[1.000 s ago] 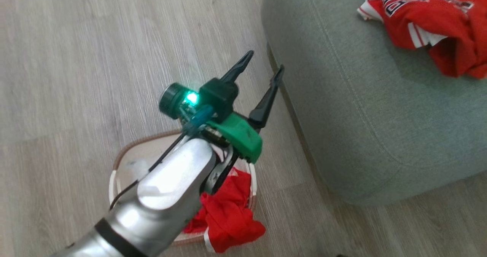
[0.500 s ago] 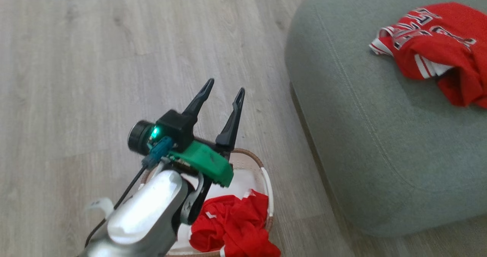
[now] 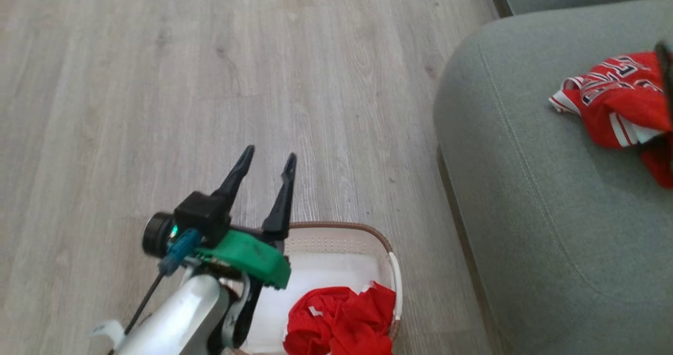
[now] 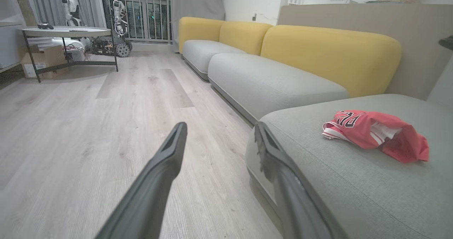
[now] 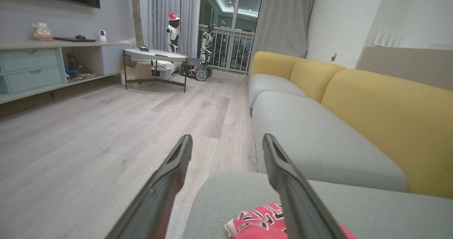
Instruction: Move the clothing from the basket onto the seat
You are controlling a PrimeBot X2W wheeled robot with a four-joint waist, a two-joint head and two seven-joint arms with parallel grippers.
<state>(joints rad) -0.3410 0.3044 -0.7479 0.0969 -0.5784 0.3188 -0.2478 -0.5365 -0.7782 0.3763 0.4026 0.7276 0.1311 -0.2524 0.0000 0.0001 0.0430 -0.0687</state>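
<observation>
Head view: 1 basket (image 3: 344,225), cream-white with a brown rim, stands on the wood floor (image 3: 184,71) near the corner of the seat (image 3: 541,229), apart from it. 1 red garment (image 3: 342,326) is bunched in the basket's right-hand end, with white basket bottom showing to its left. The left gripper (image 3: 270,153), on a silver forearm (image 3: 173,323) with a green wrist housing, is above the basket's left part; its 2 dark fingers are parted and empty and point out over the floor. 1 second red garment (image 3: 612,100), with white stripes and black-and-white lettering, lies crumpled on the seat toward the view's right edge. Left wrist view: the left gripper (image 4: 219,126) is released, jaws well apart, nothing between them. The wood floor (image 4: 106,125) is behind the left finger and the seat (image 4: 318,186) behind the right one. The second red garment (image 4: 375,134) lies on top of the seat, well apart from the fingers. Beyond are a sofa (image 4: 329,55) with 3 yellow backrests and a round table (image 4: 67,31) on dark legs. Right wrist view: the right gripper (image 5: 227,137) is released, jaws well apart and empty, above the seat (image 5: 219,196). The second red garment (image 5: 260,225) is at the bottom edge, partly hidden by the right finger; contact cannot be told. Beyond are the sofa (image 5: 389,118), the round table (image 5: 155,54), the wood floor (image 5: 88,143) and a shelf unit (image 5: 32,70) with pale blue drawers.
</observation>
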